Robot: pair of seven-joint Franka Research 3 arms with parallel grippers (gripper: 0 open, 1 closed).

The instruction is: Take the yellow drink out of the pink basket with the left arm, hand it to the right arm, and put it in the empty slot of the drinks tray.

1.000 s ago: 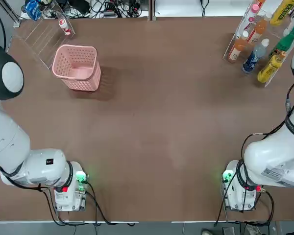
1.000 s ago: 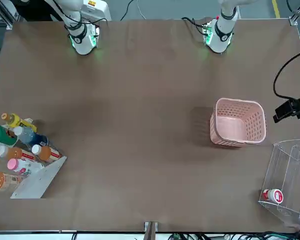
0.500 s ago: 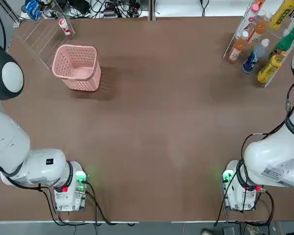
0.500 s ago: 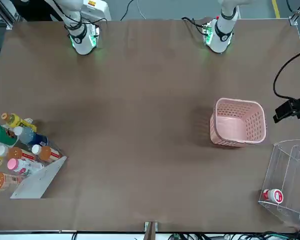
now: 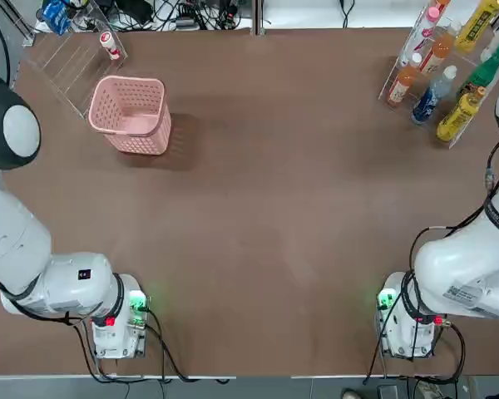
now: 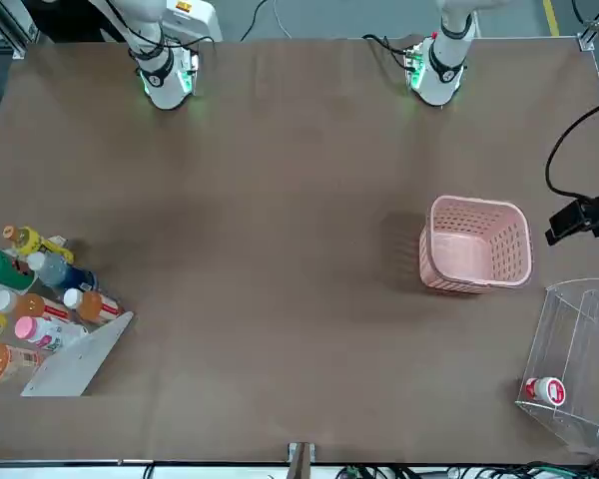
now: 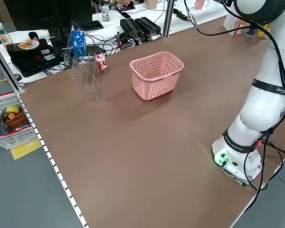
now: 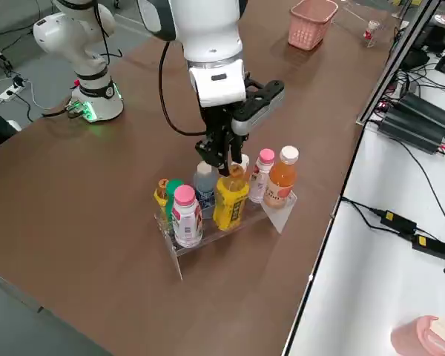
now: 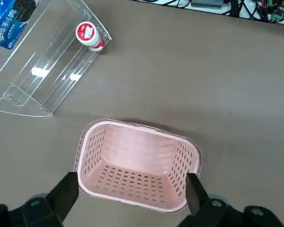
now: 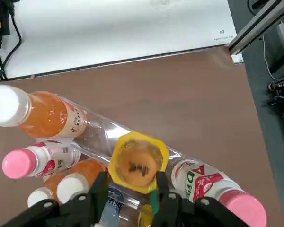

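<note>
Already the pink basket [image 9: 138,166] stands empty on the tabletop [image 5: 274,208], and the yellow drink [image 8: 230,196] sits upright in the drinks tray [image 8: 222,222], so the task looks nearly finished. Right gripper [image 8: 221,165] hangs at the drink's cap with its fingers narrowly apart, seemingly letting go, while the left gripper [image 9: 132,201] hovers spread wide over the basket, holding nothing.

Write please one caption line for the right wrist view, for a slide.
Right gripper over the drinks tray, fingers either side of the yellow drink standing among the other bottles.
</note>
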